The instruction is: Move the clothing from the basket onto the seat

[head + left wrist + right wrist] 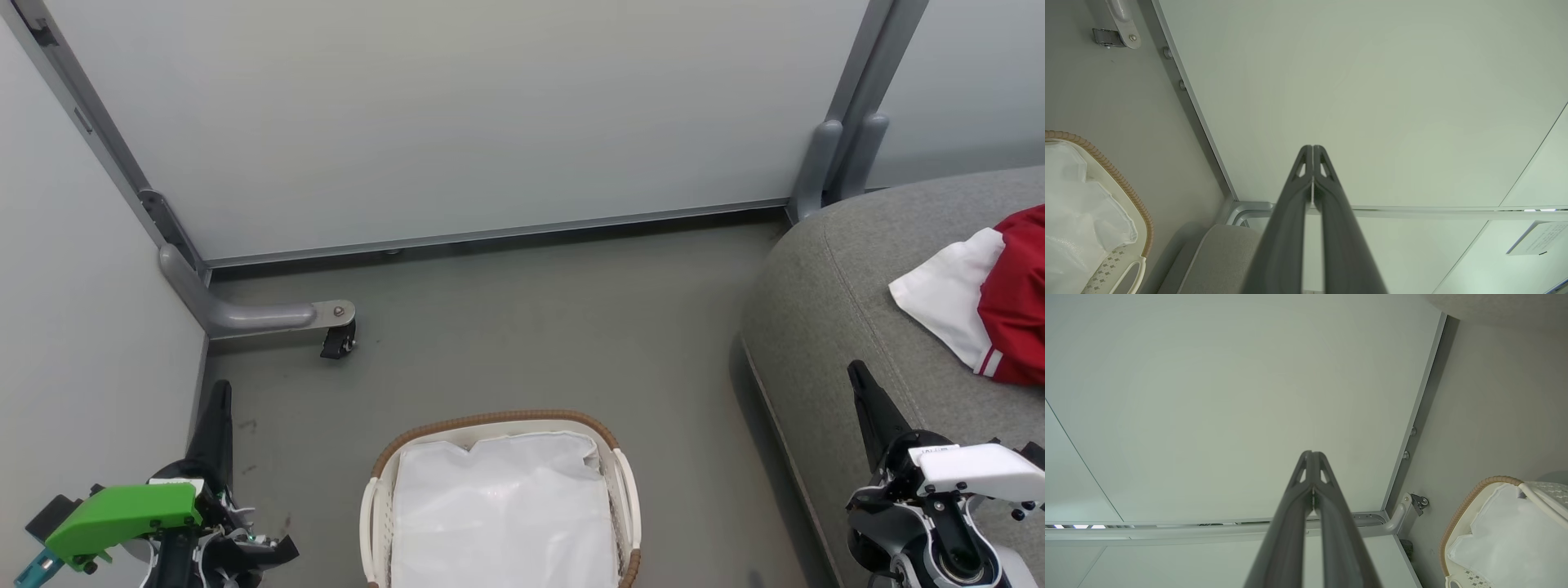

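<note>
- Setting: grey floor point(531, 327), closed in by pale partition panels point(449, 122) on grey frames. A caster foot point(337, 343) sits at the left corner.
- The clothing point(1012, 302), red with a white panel, lies on the seat point(824, 302) at the right of the head view. It is partly cut off by the frame edge and well apart from the basket.
- The basket point(490, 420) stands on the floor, low centre. The crumpled white liner point(506, 506) covers its inside, with no red fabric seen. I cannot tell whether anything lies under the liner.
- Right gripper point(856, 369): fingers pressed together, nothing held. It sits over the seat's front edge, near the clothing but not touching it.
- Left gripper point(219, 392): fingers likewise closed and empty, close to the left panel and beside the basket.
- Judgement: the transfer looks complete.
- Risk 1: a sweep of the right arm across the cushion could catch the white panel and drag the clothing off the rounded edge.
- Risk 2: another reach into the basket could pinch the liner by mistake, since it is loose and puckered.
- Risk 3: the left gripper has little room and could knock the panel or the basket rim.
</note>
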Robot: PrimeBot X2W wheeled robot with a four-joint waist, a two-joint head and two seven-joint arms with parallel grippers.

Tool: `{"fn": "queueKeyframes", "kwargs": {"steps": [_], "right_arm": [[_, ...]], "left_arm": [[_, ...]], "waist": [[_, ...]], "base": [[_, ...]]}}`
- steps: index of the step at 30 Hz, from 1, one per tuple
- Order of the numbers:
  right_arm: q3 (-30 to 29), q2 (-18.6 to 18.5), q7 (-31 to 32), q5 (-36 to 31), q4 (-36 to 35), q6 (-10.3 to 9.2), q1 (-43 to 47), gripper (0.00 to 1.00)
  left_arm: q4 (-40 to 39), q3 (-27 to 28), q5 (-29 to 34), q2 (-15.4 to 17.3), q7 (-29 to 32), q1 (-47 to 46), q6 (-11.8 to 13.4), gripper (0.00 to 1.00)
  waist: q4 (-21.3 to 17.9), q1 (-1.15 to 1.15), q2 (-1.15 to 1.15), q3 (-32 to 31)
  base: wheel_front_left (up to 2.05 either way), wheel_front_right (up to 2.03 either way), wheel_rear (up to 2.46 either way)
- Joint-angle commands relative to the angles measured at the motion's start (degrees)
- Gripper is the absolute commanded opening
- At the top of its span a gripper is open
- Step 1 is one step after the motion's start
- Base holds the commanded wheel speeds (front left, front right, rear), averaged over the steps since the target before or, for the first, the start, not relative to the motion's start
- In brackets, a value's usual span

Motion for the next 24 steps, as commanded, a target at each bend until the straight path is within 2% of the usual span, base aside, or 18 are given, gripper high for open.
{"fn": "queueKeyframes", "kwargs": {"steps": [1, 24], "right_arm": [[-0.11, -0.34, 0.18, 0.19, -0.22, -0.02, 0.59, 0.0], [-0.1, -0.34, 0.18, 0.19, -0.22, -0.02, 0.59, 0.0]], "left_arm": [[-0.07, 0.13, -0.18, 0.38, 0.18, -0.56, -0.22, 0.0], [-0.08, 0.12, -0.18, 0.38, 0.18, -0.56, -0.22, 0.0]], "waist": [[0.0, 0.0, 0.0, 0.0], [0.0, 0.0, 0.0, 0.0]], "base": [[0.0, 0.0, 0.0], [0.0, 0.0, 0.0]]}}
